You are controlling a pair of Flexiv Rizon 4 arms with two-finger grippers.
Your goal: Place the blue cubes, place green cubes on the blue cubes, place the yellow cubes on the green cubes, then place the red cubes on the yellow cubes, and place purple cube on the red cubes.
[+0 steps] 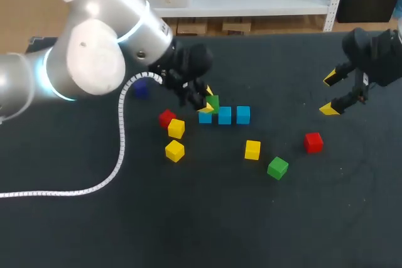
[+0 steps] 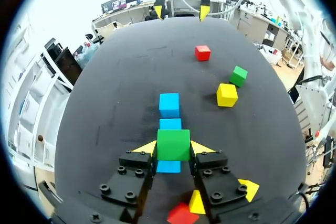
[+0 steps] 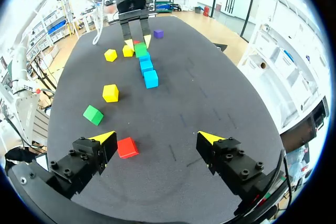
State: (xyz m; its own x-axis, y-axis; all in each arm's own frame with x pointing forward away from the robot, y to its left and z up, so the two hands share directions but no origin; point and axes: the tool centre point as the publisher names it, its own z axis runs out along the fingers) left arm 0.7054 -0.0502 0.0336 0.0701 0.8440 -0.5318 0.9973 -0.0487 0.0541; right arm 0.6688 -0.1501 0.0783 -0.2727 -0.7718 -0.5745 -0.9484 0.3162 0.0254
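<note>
Three blue cubes (image 1: 225,115) lie in a row at mid-table. My left gripper (image 1: 208,100) is shut on a green cube (image 1: 213,101) over the gap between the row's left-end and middle blue cubes. In the left wrist view the green cube (image 2: 173,144) sits between the yellow-tipped fingers (image 2: 145,148) and covers most of the nearest blue cube (image 2: 168,167); whether they touch I cannot tell. My right gripper (image 1: 329,94) hangs open at the right, nothing between its fingers. A second green cube (image 1: 277,167), yellow cubes (image 1: 252,149) (image 1: 174,150) (image 1: 176,128), red cubes (image 1: 313,142) (image 1: 166,118) and a purple cube (image 1: 141,90) lie loose.
The left arm's white coiled cable (image 1: 119,149) trails across the table's left part. In the right wrist view a red cube (image 3: 127,147) lies just ahead of that gripper (image 3: 156,138), beside one finger. Bare dark tabletop (image 1: 207,218) spreads across the front.
</note>
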